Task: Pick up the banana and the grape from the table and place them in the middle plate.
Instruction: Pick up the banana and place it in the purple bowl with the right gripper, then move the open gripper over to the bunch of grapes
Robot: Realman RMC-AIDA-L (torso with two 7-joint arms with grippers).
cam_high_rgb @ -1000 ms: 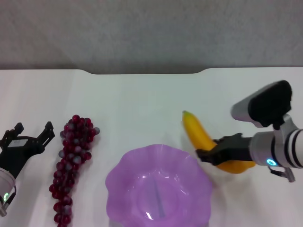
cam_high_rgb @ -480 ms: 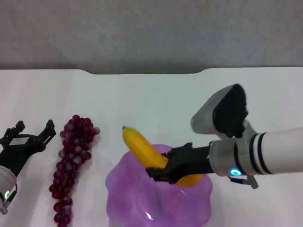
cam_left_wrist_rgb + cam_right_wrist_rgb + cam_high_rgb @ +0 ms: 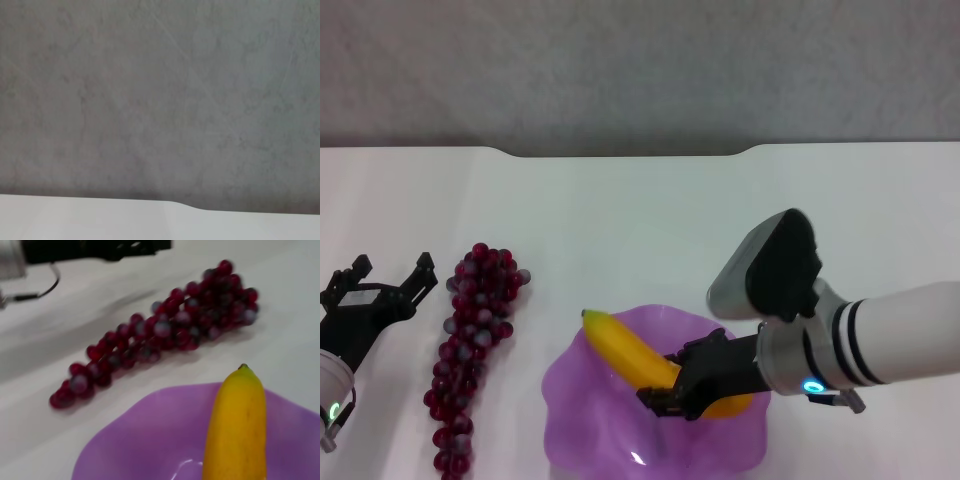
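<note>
My right gripper point(image 3: 682, 386) is shut on the yellow banana point(image 3: 633, 353) and holds it over the purple scalloped plate point(image 3: 582, 420) at the table's near middle. In the right wrist view the banana point(image 3: 236, 427) points over the plate point(image 3: 135, 440) toward the grapes point(image 3: 170, 337). The long bunch of dark red grapes point(image 3: 470, 330) lies on the white table point(image 3: 620, 210) left of the plate. My left gripper point(image 3: 378, 280) is open and empty at the far left, beside the grapes.
The table's far edge has a shallow notch point(image 3: 625, 153) before a grey wall. The left wrist view shows only that wall and the table edge point(image 3: 100, 217). My left arm shows far off in the right wrist view point(image 3: 75, 250).
My right gripper carried the banana from the table right of the plate leftward and down over the plate. The left arm and the grapes have not moved.
</note>
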